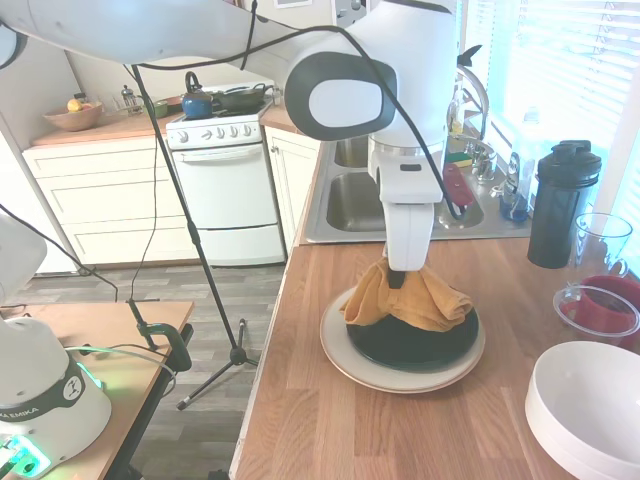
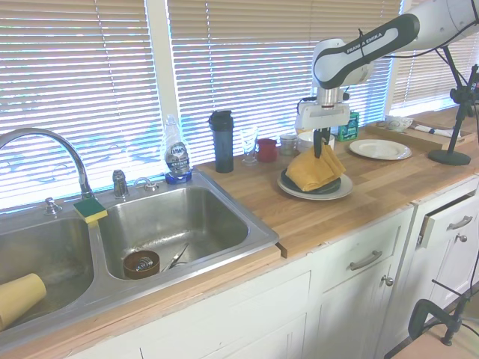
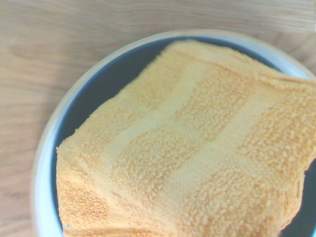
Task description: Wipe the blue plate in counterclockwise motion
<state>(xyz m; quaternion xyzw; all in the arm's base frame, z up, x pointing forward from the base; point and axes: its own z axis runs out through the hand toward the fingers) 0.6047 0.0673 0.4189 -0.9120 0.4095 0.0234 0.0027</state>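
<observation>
The blue plate (image 1: 420,347) is a dark, glossy round plate stacked on a larger beige plate (image 1: 400,380) on the wooden counter. An orange-yellow towel (image 1: 410,300) drapes over the far-left half of it, bunched up into a peak. My gripper (image 1: 398,276) points straight down and is shut on that peak. From the other side, the gripper (image 2: 318,152) holds the towel (image 2: 314,170) over the blue plate (image 2: 330,187). In the wrist view the towel (image 3: 187,148) covers most of the blue plate (image 3: 103,94), leaving a dark crescent showing.
A white bowl (image 1: 590,410) sits at the near right of the counter. A red cup behind a clear container (image 1: 600,305) and a black shaker bottle (image 1: 560,205) stand to the right. The steel sink (image 1: 350,200) lies behind. A white plate (image 2: 380,149) lies further along.
</observation>
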